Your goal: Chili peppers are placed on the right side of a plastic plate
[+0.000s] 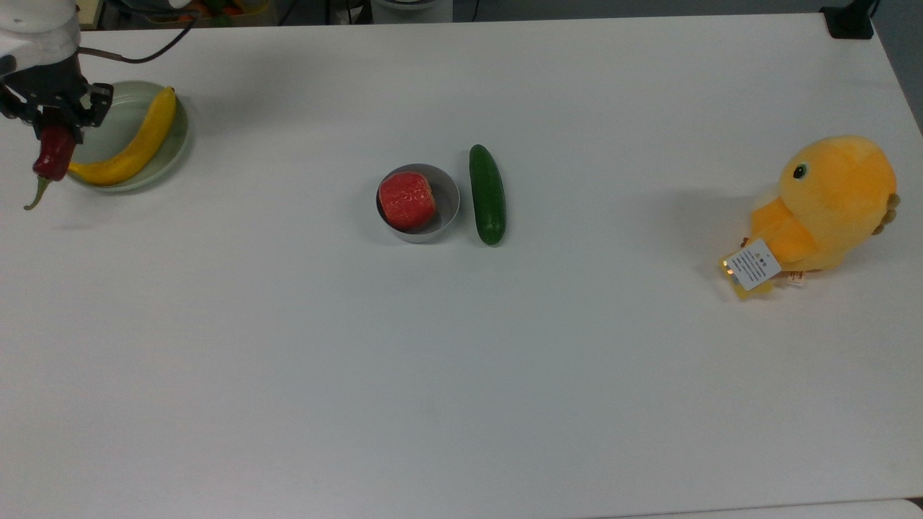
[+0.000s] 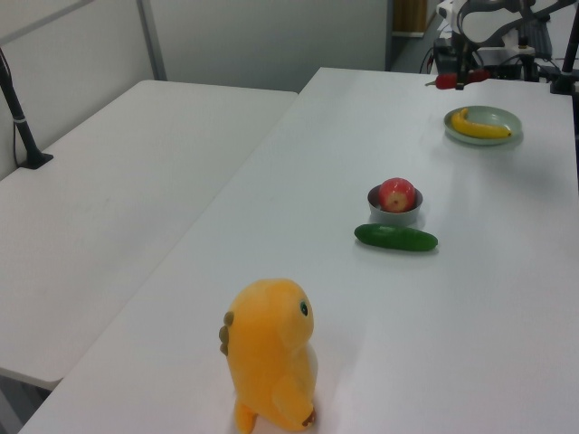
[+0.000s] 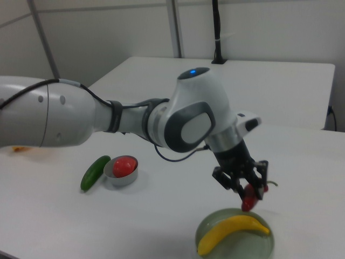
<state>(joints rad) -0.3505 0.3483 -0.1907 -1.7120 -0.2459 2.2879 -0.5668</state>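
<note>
Top view: we look straight down on the table [image 1: 461, 404].
Left, right views: oblique, from opposite ends, sharing the plastic plate [image 2: 503, 134].

white panda arm [image 3: 81, 116], glossy rounded shells, fat cylindrical links. grey oval cover panel on the big joint housing just behind the wrist, small blue indicator light on top of that housing. dark band with ribbed look at the joint further back along the arm, two small dark dots on the rear link's shell. thin black cable runs along the arm and loops under the wrist joint. silver metal ring right above the tool, then a white flange block. gripper [image 3: 243, 187] itself is black, skeletal linkage frame with short dark fingers [image 1: 37, 120]; black cable trails off the wrist.
</note>
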